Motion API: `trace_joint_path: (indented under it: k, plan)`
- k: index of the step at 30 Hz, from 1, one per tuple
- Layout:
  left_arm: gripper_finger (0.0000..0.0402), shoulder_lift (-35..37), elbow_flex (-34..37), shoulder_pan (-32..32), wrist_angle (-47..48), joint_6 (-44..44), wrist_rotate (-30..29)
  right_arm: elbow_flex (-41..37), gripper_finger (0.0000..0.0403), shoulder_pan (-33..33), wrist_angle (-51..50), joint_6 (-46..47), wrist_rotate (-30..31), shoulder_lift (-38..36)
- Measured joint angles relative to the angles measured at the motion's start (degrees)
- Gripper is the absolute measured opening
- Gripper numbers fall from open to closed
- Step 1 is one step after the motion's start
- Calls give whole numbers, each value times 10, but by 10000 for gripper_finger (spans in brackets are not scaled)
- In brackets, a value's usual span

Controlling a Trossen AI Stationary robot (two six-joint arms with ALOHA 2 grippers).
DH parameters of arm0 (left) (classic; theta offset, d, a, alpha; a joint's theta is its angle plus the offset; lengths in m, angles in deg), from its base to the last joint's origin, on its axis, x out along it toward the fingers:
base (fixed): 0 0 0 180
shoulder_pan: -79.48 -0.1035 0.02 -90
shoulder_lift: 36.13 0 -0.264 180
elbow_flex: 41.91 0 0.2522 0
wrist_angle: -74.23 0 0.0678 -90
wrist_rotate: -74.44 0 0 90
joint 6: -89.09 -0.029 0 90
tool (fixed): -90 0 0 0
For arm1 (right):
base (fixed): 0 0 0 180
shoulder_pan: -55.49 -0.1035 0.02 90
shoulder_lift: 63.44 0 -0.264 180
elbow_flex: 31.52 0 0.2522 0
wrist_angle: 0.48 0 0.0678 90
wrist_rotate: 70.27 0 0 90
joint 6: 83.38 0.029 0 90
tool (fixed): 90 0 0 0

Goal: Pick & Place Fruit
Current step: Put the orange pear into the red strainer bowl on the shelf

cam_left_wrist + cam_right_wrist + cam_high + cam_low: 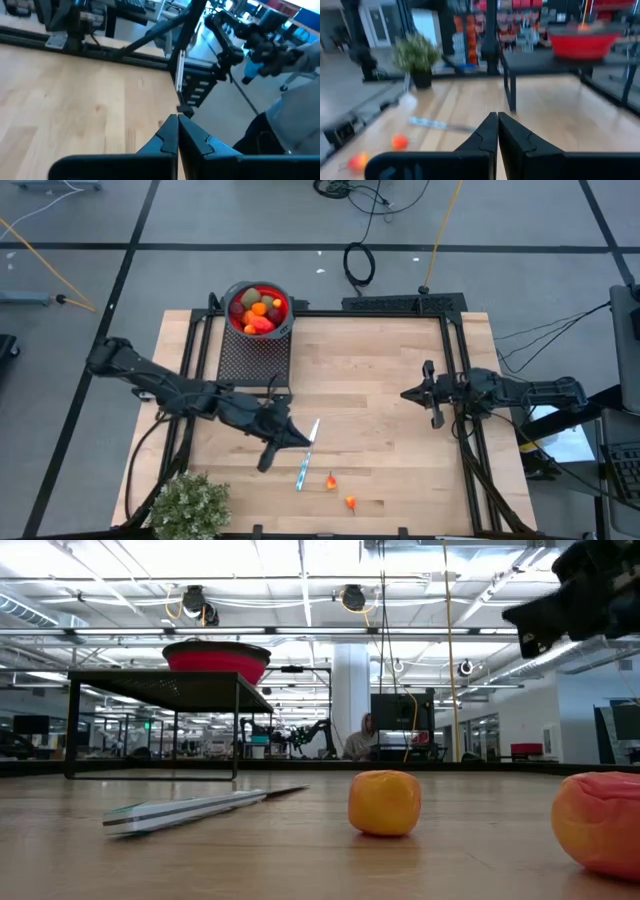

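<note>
On the wooden table (400, 390), the red bowl (260, 310) on its far rack already holds most fruit. Two orange pieces (351, 502) lie near the front edge. Left gripper (298, 440), pinched shut and empty, should open before descending; right gripper (408, 394) waits closed

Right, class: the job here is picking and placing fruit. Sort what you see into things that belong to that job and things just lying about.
Belongs to the job:
- two loose fruits on the table
- red bowl full of fruit
- black mesh stand under the bowl

Just lying about:
- knife
- bushy plant
</note>
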Motion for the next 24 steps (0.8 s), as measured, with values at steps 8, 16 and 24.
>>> trace_joint_path:
  k: [8, 16, 24]
  plan:
    - [5, 89, 100, 15, -35, -2, -25, 0, 4, -13, 89, 11, -10, 46]
    - [5, 190, 183, 30, -34, -26, -47, 0, 4, -63, 212, 11, -6, 145]
    - [4, 287, 257, 32, -35, -44, -61, 11, 1, -115, 302, 12, 40, 247]
